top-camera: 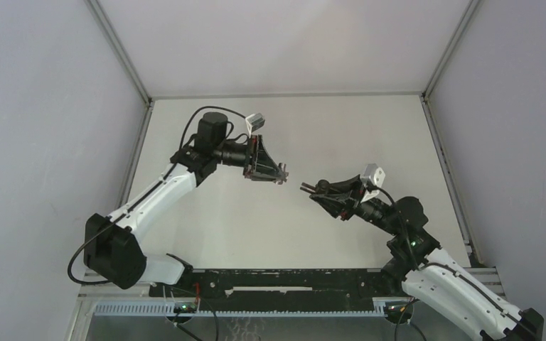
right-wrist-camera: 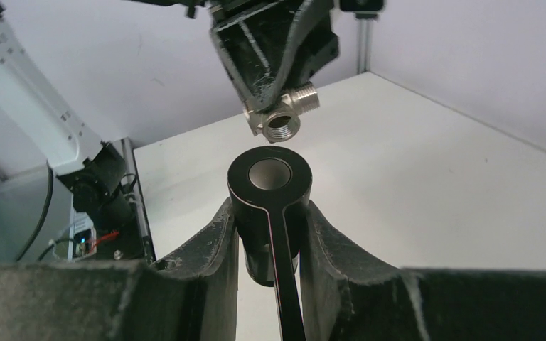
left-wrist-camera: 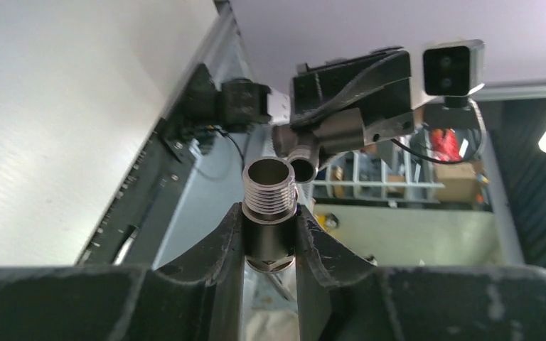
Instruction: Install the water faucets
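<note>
Left fingers: I see them clamped on the silvery fitting, its threaded end poking out past the tips
Right fingers: clamped on the dark tap piece, its thin lever running back between them toward my camera
Left gripper: near the middle of my top view, held up off the white table, pointing toward 4 o'clock
Right gripper: at 4 o'clock from the left one, pointing back toward 9 o'clock
Fitting and tap piece: nose to nose in the air, near each other but apart; I can see a gap between them in the right wrist view
Alignment: from the right wrist, the fitting's open bore sits at 12 o'clock, just above the tap piece's round end
</note>
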You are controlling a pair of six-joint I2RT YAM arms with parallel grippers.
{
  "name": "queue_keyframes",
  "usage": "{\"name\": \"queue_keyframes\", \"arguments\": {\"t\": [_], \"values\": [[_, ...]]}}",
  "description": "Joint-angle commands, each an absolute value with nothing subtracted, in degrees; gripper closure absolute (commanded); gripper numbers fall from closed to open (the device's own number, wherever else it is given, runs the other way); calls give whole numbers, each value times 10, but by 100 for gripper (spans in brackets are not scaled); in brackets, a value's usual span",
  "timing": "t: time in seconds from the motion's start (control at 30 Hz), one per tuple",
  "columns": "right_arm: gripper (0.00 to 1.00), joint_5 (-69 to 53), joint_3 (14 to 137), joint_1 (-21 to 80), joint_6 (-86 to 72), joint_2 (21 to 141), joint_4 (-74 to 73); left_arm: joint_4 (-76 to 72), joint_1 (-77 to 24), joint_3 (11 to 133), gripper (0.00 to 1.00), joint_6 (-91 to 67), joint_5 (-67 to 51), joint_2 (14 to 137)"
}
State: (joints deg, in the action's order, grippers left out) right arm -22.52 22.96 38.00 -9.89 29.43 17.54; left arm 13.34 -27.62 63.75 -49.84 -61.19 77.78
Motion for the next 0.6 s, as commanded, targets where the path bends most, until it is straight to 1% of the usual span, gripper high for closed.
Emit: {"name": "queue_keyframes", "arguments": {"t": [0.0,0.2,0.37,0.47,0.57], "values": [[100,-257,254,416,-3,275,251,93,-276,628,100,-588,-718,748],[100,-212,265,459,137,268,254,90,-280,627,100,-590,-752,737],[100,-241,276,466,205,272,250,98,-285,629,100,-559,-785,721],[100,-268,277,476,232,270,247,138,-295,639,100,-511,-802,711],[100,-264,285,495,253,271,240,156,-309,642,100,-484,-817,704]]}}
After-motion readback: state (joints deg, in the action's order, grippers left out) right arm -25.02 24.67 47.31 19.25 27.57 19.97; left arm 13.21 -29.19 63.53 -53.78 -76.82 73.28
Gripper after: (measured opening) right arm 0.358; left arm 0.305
